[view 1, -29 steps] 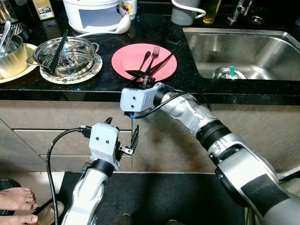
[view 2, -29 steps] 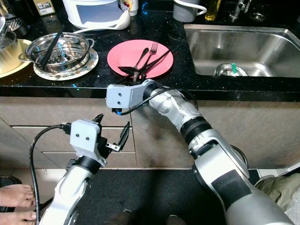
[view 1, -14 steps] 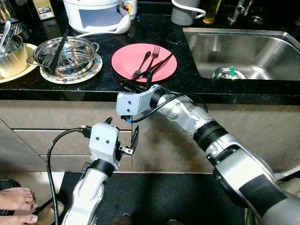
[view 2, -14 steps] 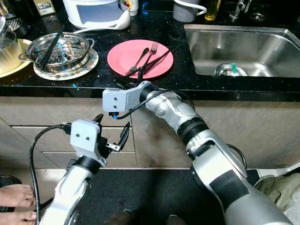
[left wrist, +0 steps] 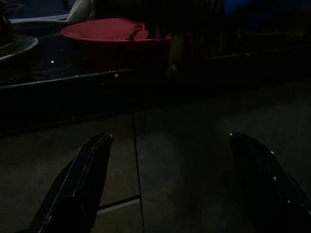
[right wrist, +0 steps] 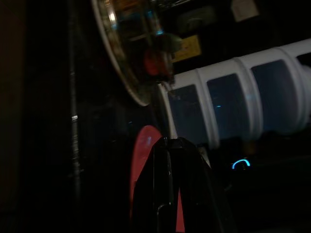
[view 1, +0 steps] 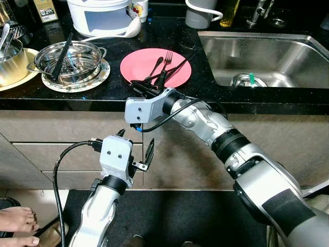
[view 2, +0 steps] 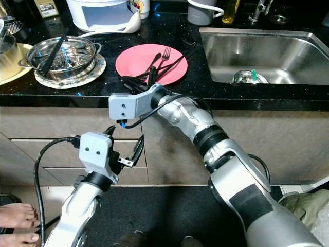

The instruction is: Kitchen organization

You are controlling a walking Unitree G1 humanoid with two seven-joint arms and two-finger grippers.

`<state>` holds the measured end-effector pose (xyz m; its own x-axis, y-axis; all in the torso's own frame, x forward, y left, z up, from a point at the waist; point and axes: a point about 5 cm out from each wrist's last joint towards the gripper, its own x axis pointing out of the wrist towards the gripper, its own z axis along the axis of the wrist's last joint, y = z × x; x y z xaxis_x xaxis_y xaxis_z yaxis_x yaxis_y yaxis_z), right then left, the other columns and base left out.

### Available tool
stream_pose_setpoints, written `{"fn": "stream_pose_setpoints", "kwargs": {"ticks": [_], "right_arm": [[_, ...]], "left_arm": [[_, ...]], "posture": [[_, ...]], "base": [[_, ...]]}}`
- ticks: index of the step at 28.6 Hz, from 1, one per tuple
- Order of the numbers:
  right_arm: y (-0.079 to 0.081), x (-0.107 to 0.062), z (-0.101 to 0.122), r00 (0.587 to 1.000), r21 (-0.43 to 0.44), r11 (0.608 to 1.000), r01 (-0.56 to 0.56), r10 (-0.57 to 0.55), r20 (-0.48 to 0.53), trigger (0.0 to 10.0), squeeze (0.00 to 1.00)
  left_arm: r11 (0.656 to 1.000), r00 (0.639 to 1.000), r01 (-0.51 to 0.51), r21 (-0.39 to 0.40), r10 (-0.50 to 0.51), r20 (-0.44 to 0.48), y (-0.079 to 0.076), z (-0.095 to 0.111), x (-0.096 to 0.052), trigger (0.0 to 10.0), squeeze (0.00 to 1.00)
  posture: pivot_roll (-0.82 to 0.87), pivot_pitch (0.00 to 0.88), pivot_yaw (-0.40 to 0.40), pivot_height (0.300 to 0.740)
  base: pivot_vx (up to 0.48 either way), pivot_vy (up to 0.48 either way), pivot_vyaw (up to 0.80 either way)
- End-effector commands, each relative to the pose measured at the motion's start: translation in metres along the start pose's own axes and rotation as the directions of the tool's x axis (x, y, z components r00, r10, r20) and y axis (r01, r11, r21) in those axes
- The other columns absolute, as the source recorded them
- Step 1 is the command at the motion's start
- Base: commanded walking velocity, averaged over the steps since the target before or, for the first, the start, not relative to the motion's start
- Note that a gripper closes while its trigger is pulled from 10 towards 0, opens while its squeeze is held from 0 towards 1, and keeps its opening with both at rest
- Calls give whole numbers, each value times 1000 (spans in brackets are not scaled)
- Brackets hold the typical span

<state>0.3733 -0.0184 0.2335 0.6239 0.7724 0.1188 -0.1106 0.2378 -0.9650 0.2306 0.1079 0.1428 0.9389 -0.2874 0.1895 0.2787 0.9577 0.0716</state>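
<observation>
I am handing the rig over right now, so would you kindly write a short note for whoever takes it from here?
Right gripper: fingers together at the near rim of the pink plate, among the cutlery; what it grips cannot be made out.
Left gripper: open, idle in front of the cabinet below the counter.
Things: fork and dark utensils lie on the plate; steel pot holds a black utensil, on a patterned plate; a steel bowl sits in the sink.
Done: nothing visibly put away.
Left: clear the cutlery, plate and pot off the counter.

Pink plate near rim behind right gripper
</observation>
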Motion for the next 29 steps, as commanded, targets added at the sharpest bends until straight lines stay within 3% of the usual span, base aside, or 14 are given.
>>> {"fn": "stream_pose_setpoints", "kwargs": {"ticks": [1,3,8,14,15,16,17,18,19,21,23,24,26,29], "right_arm": [[-6,-1,4,998,26,998,58,-59,33,1020,0],[-23,-1,11,982,44,985,165,-168,84,0,0],[-51,-1,19,941,49,950,308,-311,135,0,0],[-61,-2,21,923,60,935,350,-355,149,0,0],[-68,-3,20,906,168,908,383,-405,124,0,0],[-76,-3,16,884,350,841,414,-463,66,9529,0],[-76,-3,16,884,350,841,414,-463,66,9529,0],[-83,-5,9,857,548,714,435,-515,-9,10000,0],[-83,-5,9,857,548,714,435,-515,-9,10000,0],[-90,-7,-2,825,818,419,394,-553,-114,10000,0],[-90,-7,-2,825,818,419,394,-553,-114,10000,0],[-92,-8,-5,813,869,323,374,-566,-140,10000,0],[-93,-9,-8,808,886,283,367,-569,-153,10000,0],[-92,-10,-9,805,892,263,367,-571,-163,10000,0]], "left_arm": [[1000,1000,-7,7,7,-2,0,1,-2,10000,0],[1000,1000,-7,7,7,-2,0,1,-2,10000,0],[1000,1000,-7,8,7,-1,0,1,-2,10000,0],[1000,1000,-8,8,8,-1,0,1,-1,10000,0],[1000,1000,-8,8,8,-1,0,1,-1,10000,0],[1000,1000,-8,8,8,-1,0,1,-1,10000,0],[1000,1000,-8,8,8,-1,0,1,-1,10000,0],[1000,1000,-8,9,8,-1,0,1,-1,10000,0],[1000,1000,-8,9,8,-1,0,1,-1,10000,0],[1000,1000,-10,9,10,0,1,1,-1,10000,0],[1000,1000,-10,9,10,0,1,1,-1,10000,0],[1000,1000,-10,10,10,0,1,1,-1,10000,0],[1000,1000,-10,10,10,0,1,1,-1,10000,0],[1000,1000,-10,10,10,0,1,1,-1,10000,0]], "posture": [[85,120,-93,740],[85,122,-92,740],[84,122,-91,740],[84,120,-90,740],[84,119,-91,740],[86,119,-91,740],[86,119,-91,740],[88,118,-92,740],[88,118,-92,740],[88,119,-92,740],[88,119,-92,740],[89,118,-92,740],[88,118,-92,740],[88,117,-92,740]], "base": [[0,0,0],[0,0,0],[0,0,0],[0,0,0],[0,0,0],[0,0,0],[0,0,0],[0,0,0],[0,0,0],[0,0,-394],[0,0,-788],[0,0,-788],[0,0,-788],[0,0,-788]]}}
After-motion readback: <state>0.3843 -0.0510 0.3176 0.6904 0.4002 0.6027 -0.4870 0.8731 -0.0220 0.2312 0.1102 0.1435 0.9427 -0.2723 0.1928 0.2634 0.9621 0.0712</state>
